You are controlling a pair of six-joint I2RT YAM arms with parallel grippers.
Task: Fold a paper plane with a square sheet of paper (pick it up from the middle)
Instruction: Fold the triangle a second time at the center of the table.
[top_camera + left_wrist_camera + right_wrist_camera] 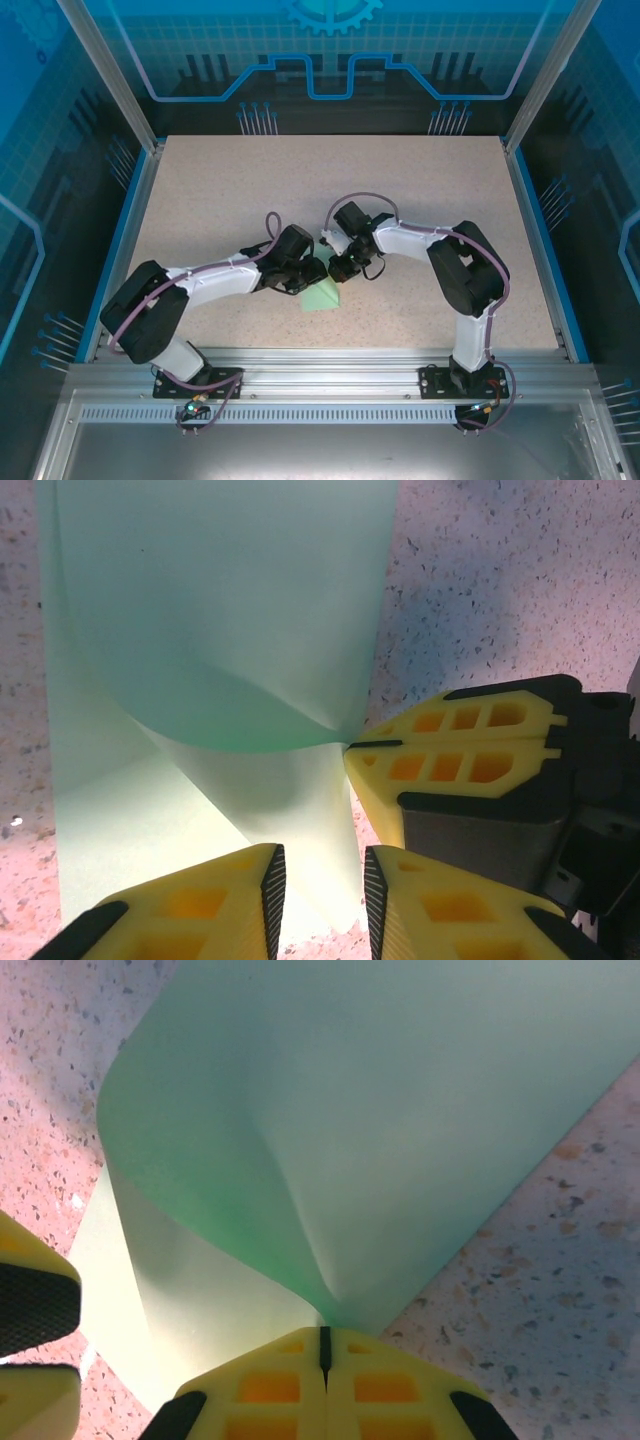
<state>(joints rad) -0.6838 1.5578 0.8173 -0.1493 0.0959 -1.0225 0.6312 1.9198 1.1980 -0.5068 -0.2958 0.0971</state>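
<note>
- Right claw (322, 1338): jaws together, clamped on the sheet (380, 1110) at one spot on its edge. The paper fans up and away from the pinch.
- Sheet: pale mint, unmarked, near the middle of the surface (300, 190), between the two claws. Part of it lies flat. The pinched part is raised and curls over the flat part in a soft roll, with no sharp crease visible.
- Judgement: an edge pinch lets the flap be carried across toward the opposite side. This looks like a first fold being formed, with no dart shape yet, so the task is at an early stage.
- Left claw (320, 880): jaws apart with a narrow gap. The tips sit low over the near edge of the flat part, just beside the right claw. Nothing is seen gripped between them.
- Judgement: it is placed there to pin or take the lower layer, so that thin paper does not slide while the flap comes over.
- Surface: speckled and hard, good backing for pressing a crease.
- Risk: the roll may flatten off-line if the edges are not matched first.
</note>
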